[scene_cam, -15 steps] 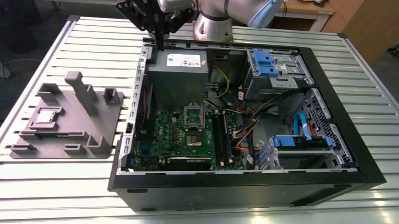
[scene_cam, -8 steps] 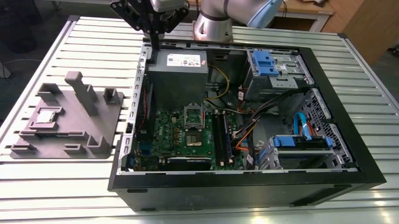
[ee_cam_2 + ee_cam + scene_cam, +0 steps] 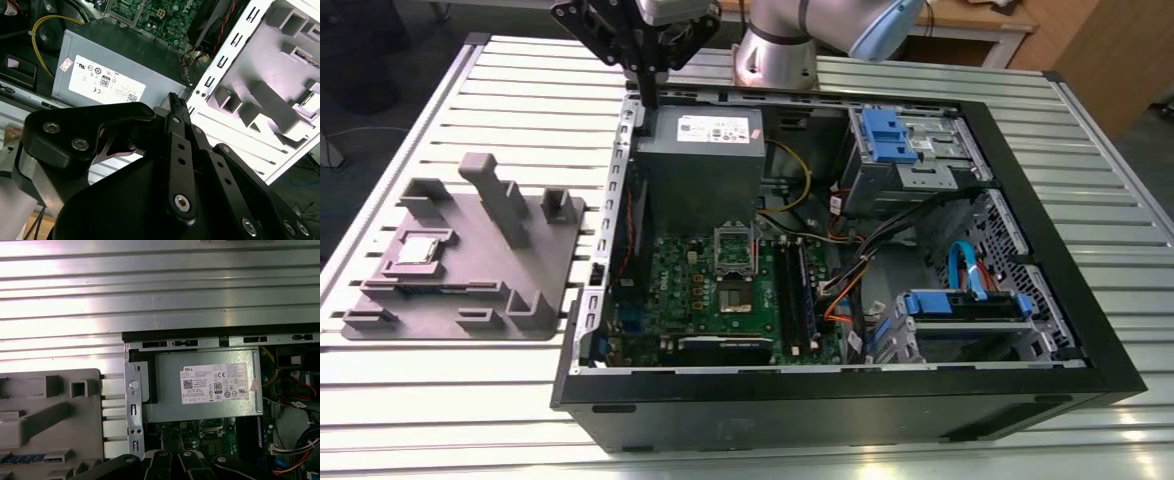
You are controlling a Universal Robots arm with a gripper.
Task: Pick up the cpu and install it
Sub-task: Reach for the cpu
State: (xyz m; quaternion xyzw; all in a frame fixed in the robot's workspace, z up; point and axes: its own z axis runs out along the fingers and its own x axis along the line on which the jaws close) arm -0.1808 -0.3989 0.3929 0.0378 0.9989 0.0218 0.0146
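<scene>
The cpu, a small silver-grey square, lies flat in a recess of the grey plastic fixture on the exterior view's left, beside the open computer case. My gripper hangs over the case's back corner by the power supply, well away from the cpu. Its black fingers are shut together with nothing between them, and their tips are beside the power supply's top. The metal-framed socket sits in the middle of the green motherboard.
The black case lies open on a ribbed metal table. Inside it are drive bays with blue clips, coloured cables and a sheet-metal wall. Upright posts rise from the fixture.
</scene>
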